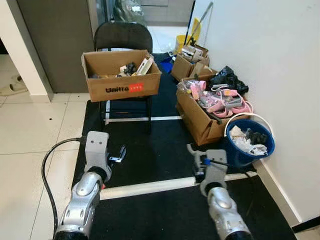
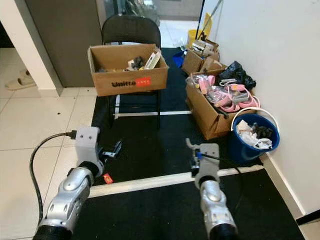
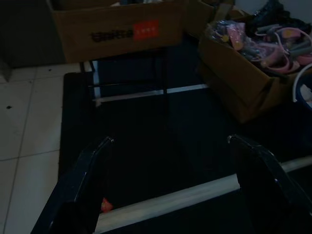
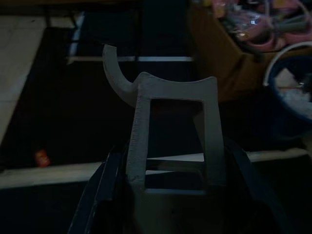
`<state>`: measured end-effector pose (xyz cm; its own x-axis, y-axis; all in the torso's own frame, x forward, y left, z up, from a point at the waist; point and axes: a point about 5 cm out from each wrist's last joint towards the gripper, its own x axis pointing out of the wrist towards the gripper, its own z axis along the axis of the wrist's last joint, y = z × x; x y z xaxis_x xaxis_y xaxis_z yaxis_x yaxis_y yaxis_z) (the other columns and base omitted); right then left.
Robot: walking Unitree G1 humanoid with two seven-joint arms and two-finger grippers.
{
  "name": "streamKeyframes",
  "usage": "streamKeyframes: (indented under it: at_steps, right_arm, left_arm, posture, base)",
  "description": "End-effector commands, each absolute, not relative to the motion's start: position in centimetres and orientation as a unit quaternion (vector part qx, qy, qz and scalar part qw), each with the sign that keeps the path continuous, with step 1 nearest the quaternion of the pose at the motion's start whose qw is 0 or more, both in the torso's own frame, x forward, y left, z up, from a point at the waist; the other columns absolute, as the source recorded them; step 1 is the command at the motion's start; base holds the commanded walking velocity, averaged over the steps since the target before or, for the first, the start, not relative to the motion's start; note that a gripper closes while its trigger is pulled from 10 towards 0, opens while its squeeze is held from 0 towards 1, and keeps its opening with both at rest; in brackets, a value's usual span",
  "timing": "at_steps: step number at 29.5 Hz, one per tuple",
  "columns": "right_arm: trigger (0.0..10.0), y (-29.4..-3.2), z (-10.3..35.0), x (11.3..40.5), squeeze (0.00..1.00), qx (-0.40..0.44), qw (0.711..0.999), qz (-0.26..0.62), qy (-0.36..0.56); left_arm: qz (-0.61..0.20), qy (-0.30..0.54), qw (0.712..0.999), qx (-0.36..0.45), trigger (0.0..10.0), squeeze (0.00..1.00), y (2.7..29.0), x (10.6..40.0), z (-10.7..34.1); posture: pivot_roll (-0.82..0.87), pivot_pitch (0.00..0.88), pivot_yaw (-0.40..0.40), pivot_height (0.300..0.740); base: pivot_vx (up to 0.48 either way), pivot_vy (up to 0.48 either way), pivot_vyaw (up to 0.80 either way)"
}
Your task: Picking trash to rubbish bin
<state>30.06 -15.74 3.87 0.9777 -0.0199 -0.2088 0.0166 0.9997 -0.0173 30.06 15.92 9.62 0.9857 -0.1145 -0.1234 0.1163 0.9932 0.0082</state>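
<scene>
The blue rubbish bin (image 1: 239, 154) stands by the right wall, holding white and dark scraps. My right gripper (image 4: 173, 168) hovers over the black mat to the bin's left. It is shut on a grey plastic bracket (image 4: 173, 90) with a curved hook, whose tip (image 1: 191, 149) sticks out forward. My left gripper (image 3: 169, 140) is open above the mat on the left, with nothing between its fingers (image 3: 90, 180). A small red scrap (image 2: 107, 177) lies on the mat beside the white strip, just below the left gripper.
A cardboard box (image 1: 121, 75) of odds and ends sits on a black folding chair ahead. An open box (image 1: 200, 117) of pink items stands against the bin, with a black bag (image 1: 227, 77) and more boxes (image 1: 187, 62) behind. A white strip (image 1: 150, 186) crosses the mat.
</scene>
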Motion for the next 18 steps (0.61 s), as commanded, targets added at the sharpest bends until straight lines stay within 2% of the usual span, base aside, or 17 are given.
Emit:
streamKeyframes:
  at_steps: [1,18]
  right_arm:
    - [10.0,-16.08,3.20,29.62,0.00,-0.009,0.992,-0.016,0.121]
    - [10.0,-16.32,3.43,29.92,0.00,-0.012,0.993,-0.019,0.119]
  left_arm:
    - [-0.049,0.071,0.996,0.006,10.0,0.00,16.39,30.06,9.32]
    - [-0.046,0.070,0.996,-0.001,10.0,0.00,16.45,30.25,9.56]
  posture:
    - [0.04,0.088,-0.027,0.740]
    - [0.03,0.095,-0.031,0.740]
  base:
    - [0.000,0.000,0.00]
    - [0.304,0.000,0.00]
